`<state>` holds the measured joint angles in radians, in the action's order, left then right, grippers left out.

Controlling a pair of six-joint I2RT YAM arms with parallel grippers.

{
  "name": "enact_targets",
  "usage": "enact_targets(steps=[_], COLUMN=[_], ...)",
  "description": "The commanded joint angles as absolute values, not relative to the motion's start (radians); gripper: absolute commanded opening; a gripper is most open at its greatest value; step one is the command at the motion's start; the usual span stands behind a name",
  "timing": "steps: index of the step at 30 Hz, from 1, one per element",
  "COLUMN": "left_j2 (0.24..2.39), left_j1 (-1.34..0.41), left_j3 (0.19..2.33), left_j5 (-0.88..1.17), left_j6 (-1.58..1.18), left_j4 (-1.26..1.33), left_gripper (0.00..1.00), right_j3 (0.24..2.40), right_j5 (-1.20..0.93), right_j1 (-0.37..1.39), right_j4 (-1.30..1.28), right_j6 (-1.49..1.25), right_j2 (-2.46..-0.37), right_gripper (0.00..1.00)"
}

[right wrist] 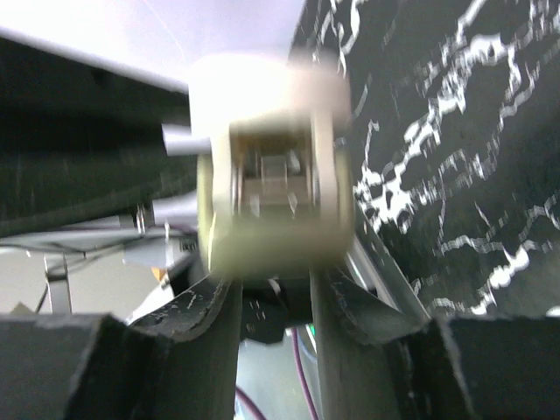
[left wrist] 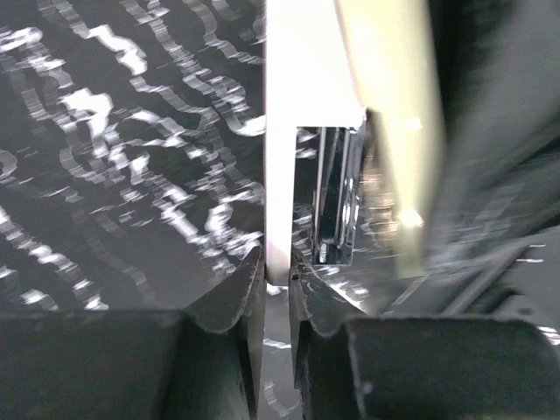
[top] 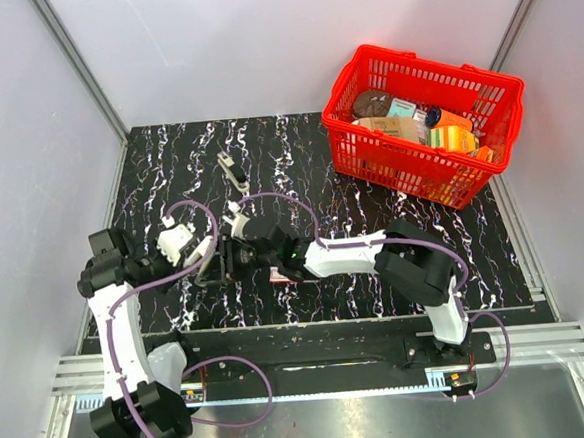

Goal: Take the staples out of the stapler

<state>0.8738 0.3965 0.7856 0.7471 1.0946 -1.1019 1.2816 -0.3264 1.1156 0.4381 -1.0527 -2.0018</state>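
Bracing the stapler (right wrist: pixel 271 184) between two pincers to get at its staples

The right pincer (right wrist: pixel 276 282) looks clenched on the cream body, seen end-on between its fingers, probably so the body cannot twist while the other arm works. The left pincer (left wrist: pixel 276 278) is clenched on a thin white edge of the stapler, which stands straight out of its fingertips. Just beside that edge, on its right in the left wrist view, lies the shiny staple channel (left wrist: pixel 337 201), which neither finger touches. That pinch reads as a hold for pulling a part away from the channel. From above, the stapler sits left of the middle of the black marbled surface (top: pixel 307 148), where the two pincers meet. It does not rest on the surface but hangs well above it. No loose staples can be made out.
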Motion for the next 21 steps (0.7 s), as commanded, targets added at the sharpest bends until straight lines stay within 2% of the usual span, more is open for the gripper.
enact_targets(steps=[1, 11, 21], left_j2=[0.824, 0.868, 0.694], left_j1=[0.416, 0.416, 0.411], left_j3=[0.753, 0.741, 0.572], left_j5=[0.571, 0.518, 0.594], left_j6=[1.1, 1.153, 1.477], left_j4=[-0.804, -0.71, -0.519], left_gripper=[0.0, 0.0, 0.02], right_j3=[1.209, 1.173, 1.269], right_j5=[-0.4, -0.4, -0.356], right_j1=[1.077, 1.031, 1.029], right_j4=[0.397, 0.281, 0.137], right_j6=[-1.005, -0.855, -0.634], right_j2=[-1.914, -1.85, -1.833], right_gripper=[0.0, 0.0, 0.0])
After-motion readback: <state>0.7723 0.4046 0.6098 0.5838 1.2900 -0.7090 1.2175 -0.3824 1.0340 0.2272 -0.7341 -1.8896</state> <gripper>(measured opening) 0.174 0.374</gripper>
